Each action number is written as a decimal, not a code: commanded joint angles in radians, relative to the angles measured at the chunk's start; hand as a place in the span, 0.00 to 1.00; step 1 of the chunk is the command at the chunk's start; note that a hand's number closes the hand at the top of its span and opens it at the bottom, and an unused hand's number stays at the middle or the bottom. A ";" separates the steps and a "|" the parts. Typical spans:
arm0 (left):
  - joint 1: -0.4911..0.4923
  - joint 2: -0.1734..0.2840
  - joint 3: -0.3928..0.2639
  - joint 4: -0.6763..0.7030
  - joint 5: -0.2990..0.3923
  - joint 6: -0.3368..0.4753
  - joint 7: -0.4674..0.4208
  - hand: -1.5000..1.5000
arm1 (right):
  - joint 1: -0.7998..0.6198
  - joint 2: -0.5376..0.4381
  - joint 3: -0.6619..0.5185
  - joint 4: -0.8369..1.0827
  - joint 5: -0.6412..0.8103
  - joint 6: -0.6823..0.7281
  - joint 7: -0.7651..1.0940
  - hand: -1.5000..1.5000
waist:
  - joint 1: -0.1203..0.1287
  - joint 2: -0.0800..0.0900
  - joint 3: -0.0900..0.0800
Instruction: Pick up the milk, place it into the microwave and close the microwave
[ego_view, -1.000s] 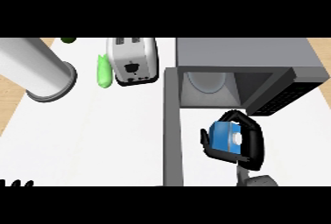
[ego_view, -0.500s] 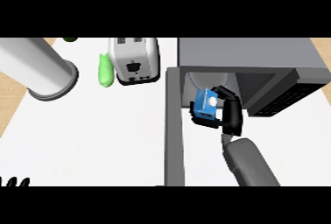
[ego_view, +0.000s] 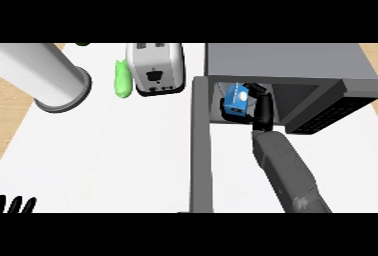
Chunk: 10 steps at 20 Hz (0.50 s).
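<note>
Since one second ago, the right hand (ego_view: 260, 107) has carried the blue milk carton (ego_view: 236, 98), fingers curled round it, into the grey microwave (ego_view: 295, 75) cavity, upper right. Release and door closing remain.

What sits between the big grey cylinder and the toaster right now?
In the head view, a green vegetable lies on the counter between the grey cylinder and the toaster, close beside the toaster's left side.

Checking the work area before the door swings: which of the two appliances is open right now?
The microwave at the right: its door stands swung out, and the right hand reaches inside with the milk. The toaster simply stands beside it.
</note>
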<state>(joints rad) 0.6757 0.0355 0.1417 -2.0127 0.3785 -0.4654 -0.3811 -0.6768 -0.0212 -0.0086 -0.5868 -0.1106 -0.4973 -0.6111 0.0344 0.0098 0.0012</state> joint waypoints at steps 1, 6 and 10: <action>-0.019 -0.001 0.001 0.034 -0.013 -0.017 -0.020 0.00 | -0.086 -0.050 -0.052 0.191 0.022 -0.026 -0.068 1.00 | 0.017 0.008 0.000; -0.019 0.051 0.053 -0.011 0.072 -0.035 0.030 0.00 | -0.163 -0.068 -0.067 0.331 0.045 -0.046 -0.083 1.00 | 0.037 0.016 0.002; -0.026 0.036 0.012 -0.004 0.036 -0.040 0.033 0.00 | -0.227 -0.108 -0.071 0.384 0.066 -0.089 -0.085 1.00 | 0.058 0.025 0.002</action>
<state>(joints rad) 0.6506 0.0587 0.1523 -2.0111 0.4026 -0.4905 -0.3588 -0.8440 -0.1043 -0.0738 -0.2748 -0.0656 -0.5487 -0.6958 0.0753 0.0287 0.0031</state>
